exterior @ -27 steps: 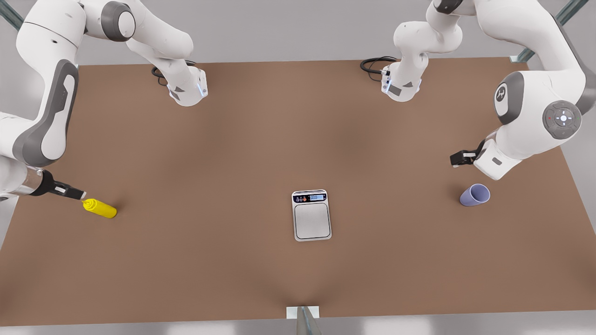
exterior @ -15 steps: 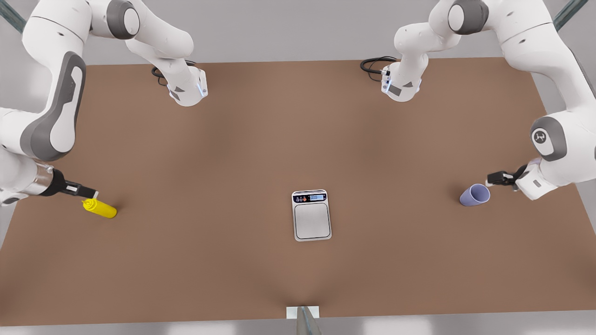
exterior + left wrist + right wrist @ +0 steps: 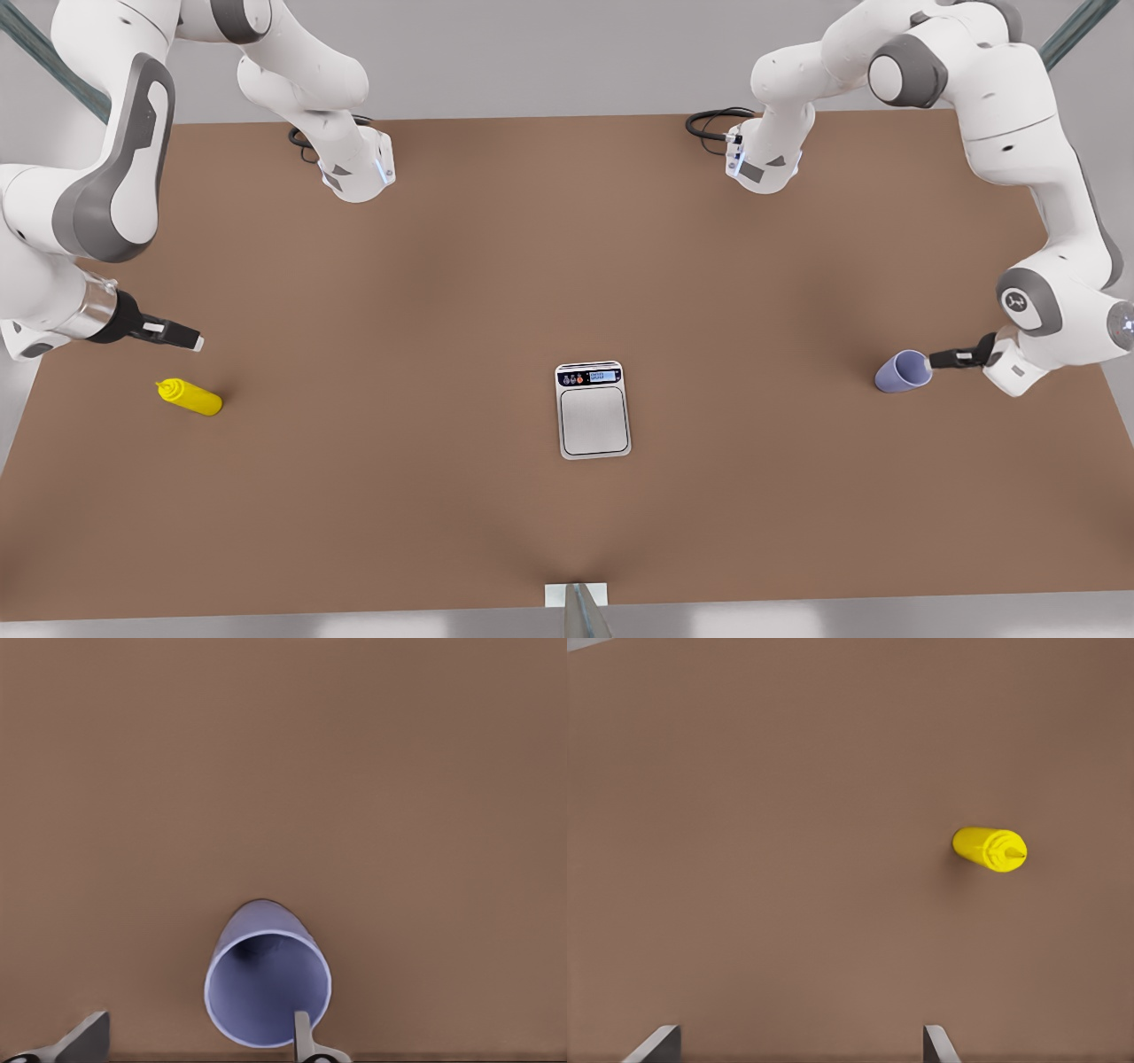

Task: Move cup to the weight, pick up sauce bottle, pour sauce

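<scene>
Cup (image 3: 903, 371) standing upright at the front view's right of the table (image 3: 443, 292), left gripper (image 3: 935, 360) spread wide at its rim (one finger (image 3: 302, 1032) against the lip, nothing held), scale (image 3: 593, 409) mid-table, bottle (image 3: 190, 397) standing far left, right gripper (image 3: 189, 340) open and empty near it.

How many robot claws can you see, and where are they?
2. The left gripper is at the front view's right, open, right by the cup. The right gripper is at the front view's left, open, above and apart from the sauce bottle.
</scene>
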`<control>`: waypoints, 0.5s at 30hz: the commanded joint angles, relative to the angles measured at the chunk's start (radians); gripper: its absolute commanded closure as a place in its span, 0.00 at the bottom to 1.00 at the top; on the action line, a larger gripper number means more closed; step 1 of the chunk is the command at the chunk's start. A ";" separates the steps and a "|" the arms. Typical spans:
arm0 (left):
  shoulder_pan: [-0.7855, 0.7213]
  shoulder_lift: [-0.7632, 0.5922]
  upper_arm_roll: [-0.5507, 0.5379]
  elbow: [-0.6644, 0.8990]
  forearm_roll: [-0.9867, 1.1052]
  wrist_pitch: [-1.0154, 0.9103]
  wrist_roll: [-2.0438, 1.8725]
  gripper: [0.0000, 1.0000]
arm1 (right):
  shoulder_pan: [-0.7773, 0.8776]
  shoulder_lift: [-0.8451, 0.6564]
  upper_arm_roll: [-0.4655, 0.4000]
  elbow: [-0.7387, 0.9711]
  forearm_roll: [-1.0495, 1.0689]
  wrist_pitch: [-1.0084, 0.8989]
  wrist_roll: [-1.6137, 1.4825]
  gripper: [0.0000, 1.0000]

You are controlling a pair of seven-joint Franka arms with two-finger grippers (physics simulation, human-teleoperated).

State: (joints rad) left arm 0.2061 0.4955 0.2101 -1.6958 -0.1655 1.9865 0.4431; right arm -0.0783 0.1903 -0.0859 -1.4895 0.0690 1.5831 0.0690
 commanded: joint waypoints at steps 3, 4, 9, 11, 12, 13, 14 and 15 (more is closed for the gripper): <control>0.007 0.020 0.000 -0.005 -0.002 0.037 0.002 0.00 | 0.000 0.000 0.000 0.000 0.000 0.000 0.000 0.00; 0.007 0.026 0.000 -0.007 -0.002 0.058 0.002 0.00 | 0.000 0.000 0.000 0.000 0.000 0.000 0.000 0.00; 0.010 0.063 -0.001 -0.013 -0.003 0.091 0.002 0.00 | -0.002 0.000 0.000 0.000 0.000 -0.002 0.000 0.00; 0.010 0.067 -0.001 -0.036 -0.003 0.123 0.003 0.00 | -0.002 0.001 0.000 0.000 0.000 -0.003 0.000 0.00; 0.010 0.072 -0.001 -0.036 -0.003 0.126 0.003 0.00 | -0.002 0.001 0.000 0.000 0.000 -0.003 0.000 0.00; 0.012 0.080 -0.001 -0.036 -0.003 0.135 0.003 0.00 | -0.002 0.001 0.000 0.002 0.000 -0.003 0.000 0.00; 0.012 0.086 -0.001 -0.036 -0.003 0.147 0.003 0.00 | -0.002 0.003 0.000 0.002 0.000 -0.003 0.000 0.00; 0.010 0.089 -0.001 -0.036 -0.005 0.150 -0.001 0.20 | -0.002 0.003 -0.002 0.002 0.000 -0.002 0.000 0.00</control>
State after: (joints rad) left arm 0.2175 0.5859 0.2086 -1.7319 -0.1692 2.1368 0.4419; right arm -0.0800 0.1933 -0.0874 -1.4880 0.0690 1.5801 0.0690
